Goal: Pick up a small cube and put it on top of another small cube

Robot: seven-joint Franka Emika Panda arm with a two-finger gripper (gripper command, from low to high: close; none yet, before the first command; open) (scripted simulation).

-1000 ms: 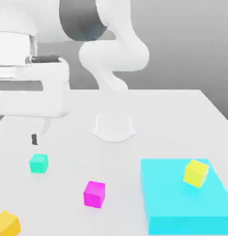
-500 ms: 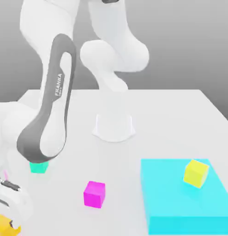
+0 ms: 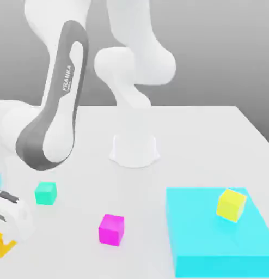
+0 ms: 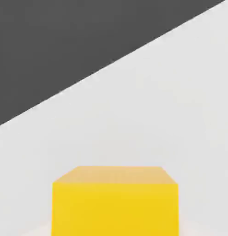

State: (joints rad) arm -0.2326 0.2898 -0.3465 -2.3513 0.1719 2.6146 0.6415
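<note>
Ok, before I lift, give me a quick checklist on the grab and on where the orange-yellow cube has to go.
1. Gripper down at the small orange-yellow matte cube, at the exterior view's lower left: ok.
2. Gripper shut on that cube: ok.
3. Cube centred in the hand view: ok.
4. Small mint-green matte cube bare on top, standing free on the white table: ok.
5. Small magenta cube apart from the mint-green one: ok.
6. Pale lemon-yellow cube resting on the large flat cyan block, far from the target: ok.
</note>
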